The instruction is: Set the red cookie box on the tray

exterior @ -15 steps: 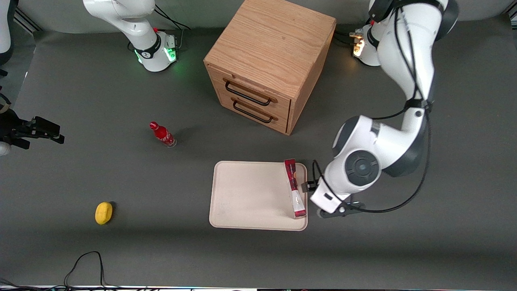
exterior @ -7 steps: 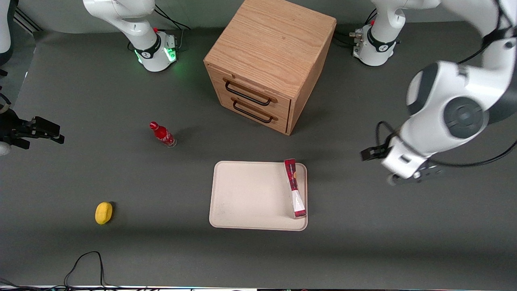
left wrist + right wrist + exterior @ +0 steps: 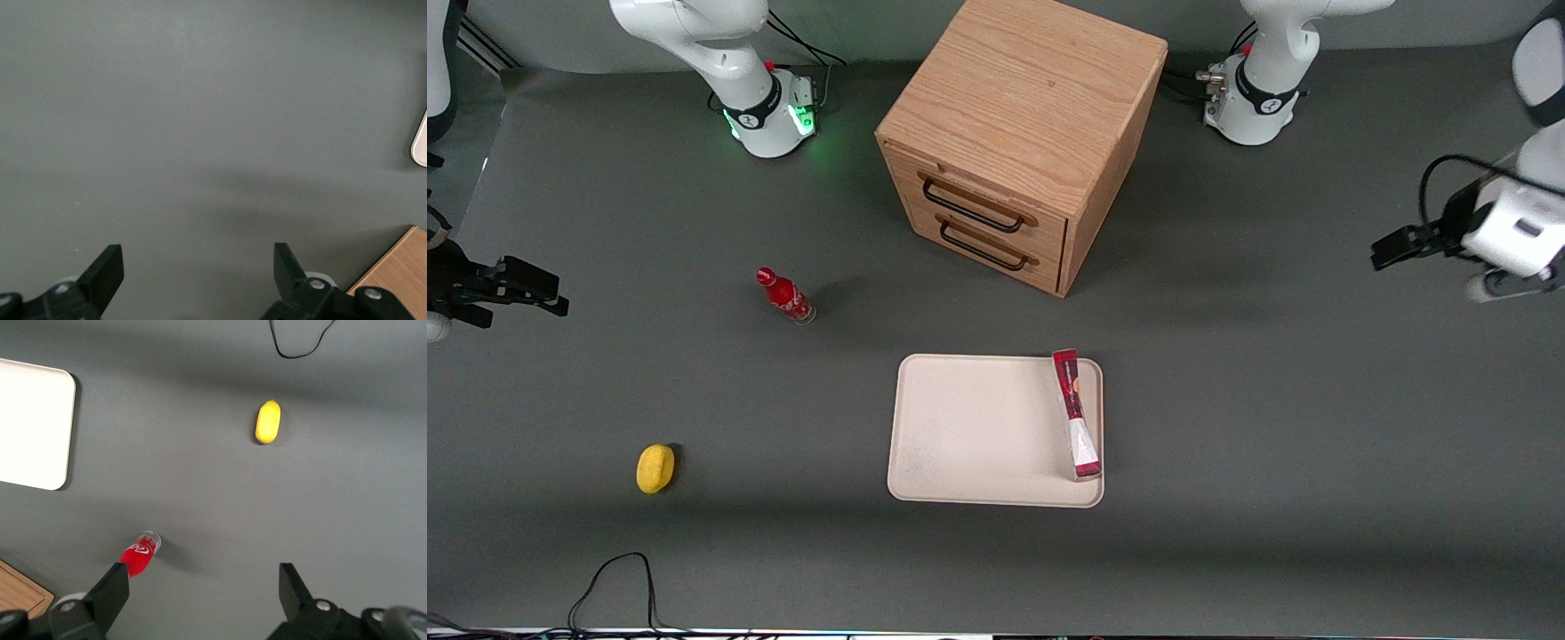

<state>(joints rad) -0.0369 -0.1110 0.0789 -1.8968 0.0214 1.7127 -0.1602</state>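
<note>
A red carton with a whitish end, the cookie box [image 3: 1076, 414], lies on the cream tray [image 3: 978, 431]. Oak-grained wooden cabinet [image 3: 1018, 133]; black-fingered gripper [image 3: 1396, 246] over the dark grey worktop [image 3: 1272, 427].

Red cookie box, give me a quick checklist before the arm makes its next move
1. Red cookie box on the tray: ok, though it stands on a long edge rather than lying flat.
2. Box inside the rim: ok, it sits along the tray's edge toward the working arm.
3. Claw released: ok, fingers apart, nothing between them.
4. Claw clear of tray: ok, it hangs over bare table toward the working arm's end.
5. Wooden drawer cabinet drawers closed: ok.
6. Red-capped bottle upright: ok.
</note>
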